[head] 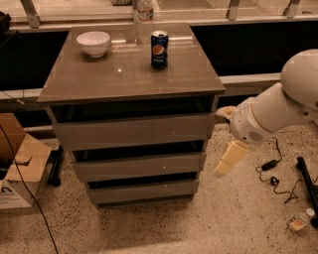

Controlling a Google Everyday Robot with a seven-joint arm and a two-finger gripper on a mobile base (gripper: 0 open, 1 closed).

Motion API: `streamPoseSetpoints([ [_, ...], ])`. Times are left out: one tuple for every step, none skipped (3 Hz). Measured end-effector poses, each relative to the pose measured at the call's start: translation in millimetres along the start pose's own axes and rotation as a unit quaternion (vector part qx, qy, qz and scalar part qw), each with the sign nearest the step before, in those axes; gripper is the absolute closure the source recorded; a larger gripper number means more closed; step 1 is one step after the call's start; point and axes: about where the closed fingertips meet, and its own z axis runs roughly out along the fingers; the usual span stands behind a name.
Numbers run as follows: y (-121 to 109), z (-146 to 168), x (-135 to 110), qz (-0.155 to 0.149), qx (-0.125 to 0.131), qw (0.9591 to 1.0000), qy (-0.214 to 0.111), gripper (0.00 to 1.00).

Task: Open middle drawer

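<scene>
The tool (220,143) hangs just right of the cabinet, fingers spread and holding nothing, as far as I can make out. The middle drawer (139,166) sits shut, second front down, to the tool's left. There's no handle, so a finger could slip off the edge, or hook the top drawer (131,131) instead, since the tool straddles both levels.

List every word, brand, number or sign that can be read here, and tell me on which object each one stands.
No text can be read for certain.
soda can on the cabinet: a round red, white and blue logo, letters too blurred.
cardboard box on the floor: dark print, cut off, unreadable.
bottle behind the can: nothing readable.
middle drawer: plain, no text.
tool, right of the cabinet beside the drawer fronts: no text.
</scene>
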Motion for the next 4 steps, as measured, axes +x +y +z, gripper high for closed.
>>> streamPoseSetpoints([
  [-17.7,45.3,-6.0,-0.002,0.0,1.0,0.005,0.0],
  [-32.4,91.6,-5.8,-0.005,0.001,1.0,0.0,0.0],
  [-37.0,130.6,7.0,0.013,-0.001,0.9999,-0.003,0.0],
  [-36.1,170.1,24.8,0.036,-0.002,0.9993,-0.007,0.0],
])
